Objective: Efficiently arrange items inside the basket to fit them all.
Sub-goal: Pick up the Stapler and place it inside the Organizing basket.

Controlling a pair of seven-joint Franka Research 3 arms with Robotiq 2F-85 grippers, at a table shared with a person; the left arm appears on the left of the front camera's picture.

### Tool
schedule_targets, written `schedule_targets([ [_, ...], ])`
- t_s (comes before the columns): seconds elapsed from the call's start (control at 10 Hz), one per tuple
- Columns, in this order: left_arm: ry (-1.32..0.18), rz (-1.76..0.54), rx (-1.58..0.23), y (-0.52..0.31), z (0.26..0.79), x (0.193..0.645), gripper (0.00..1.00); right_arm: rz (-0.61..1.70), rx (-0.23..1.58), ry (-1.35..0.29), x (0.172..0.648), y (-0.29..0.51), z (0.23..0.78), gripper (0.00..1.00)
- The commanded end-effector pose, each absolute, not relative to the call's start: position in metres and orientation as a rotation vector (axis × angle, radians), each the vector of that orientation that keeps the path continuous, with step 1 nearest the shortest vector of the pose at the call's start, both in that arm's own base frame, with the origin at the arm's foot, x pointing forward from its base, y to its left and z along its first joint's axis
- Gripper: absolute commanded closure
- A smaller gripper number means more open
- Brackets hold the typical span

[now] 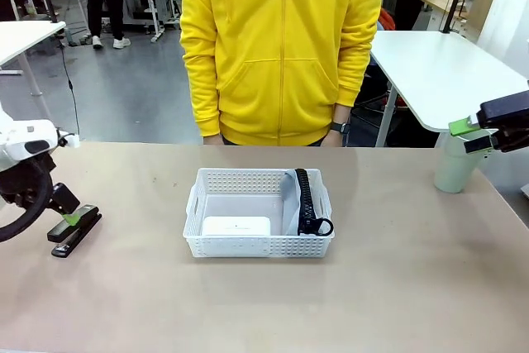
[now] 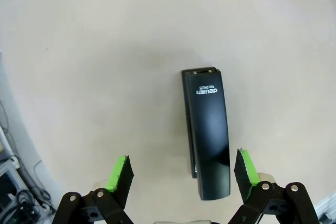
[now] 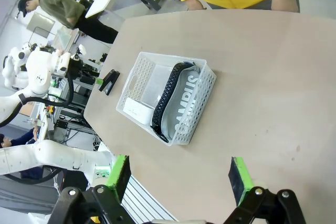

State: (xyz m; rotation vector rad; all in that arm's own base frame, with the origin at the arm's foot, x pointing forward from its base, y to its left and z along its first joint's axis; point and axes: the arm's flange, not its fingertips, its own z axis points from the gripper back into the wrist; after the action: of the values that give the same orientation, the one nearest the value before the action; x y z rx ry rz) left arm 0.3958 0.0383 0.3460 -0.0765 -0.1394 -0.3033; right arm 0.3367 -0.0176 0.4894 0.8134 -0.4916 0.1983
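Left of the basket (image 1: 256,173), the left gripper (image 2: 181,169) hangs open and empty over the black stapler (image 2: 207,135), seemingly aligning to grasp.

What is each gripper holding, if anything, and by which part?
Nothing is held. The left gripper is open over the black stapler, which lies flat and ungripped. The right gripper is open near the pale green cup.

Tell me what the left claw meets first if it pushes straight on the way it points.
Probably the black stapler, lying on the table just ahead of the open left claw, a little off its middle; the remaining gap is unclear.
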Motion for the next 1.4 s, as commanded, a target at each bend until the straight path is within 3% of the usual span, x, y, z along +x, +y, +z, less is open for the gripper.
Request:
schedule_targets([
  [0.0, -0.094, -0.322, -0.072, 0.035, 0.33, 0.395, 0.0, 0.198, 0.835, -0.507, 0.338, -0.018, 0.49, 0.0],
  [0.5, -0.028, -0.337, -0.044, 0.026, 0.303, 0.414, 0.0, 0.198, 0.835, -0.507, 0.338, -0.018, 0.49, 0.0],
  [1.1, -0.053, -0.315, -0.035, 0.02, 0.297, 0.42, 0.0, 0.198, 0.835, -0.507, 0.338, -0.018, 0.49, 0.0],
  [1.2, -0.047, -0.322, -0.005, 0.02, 0.297, 0.419, 0.58, 0.198, 0.835, -0.507, 0.338, -0.018, 0.49, 0.0],
  [1.3, -0.042, -0.325, 0.004, 0.019, 0.296, 0.419, 0.58, 0.198, 0.835, -0.507, 0.338, -0.018, 0.49, 0.0],
])
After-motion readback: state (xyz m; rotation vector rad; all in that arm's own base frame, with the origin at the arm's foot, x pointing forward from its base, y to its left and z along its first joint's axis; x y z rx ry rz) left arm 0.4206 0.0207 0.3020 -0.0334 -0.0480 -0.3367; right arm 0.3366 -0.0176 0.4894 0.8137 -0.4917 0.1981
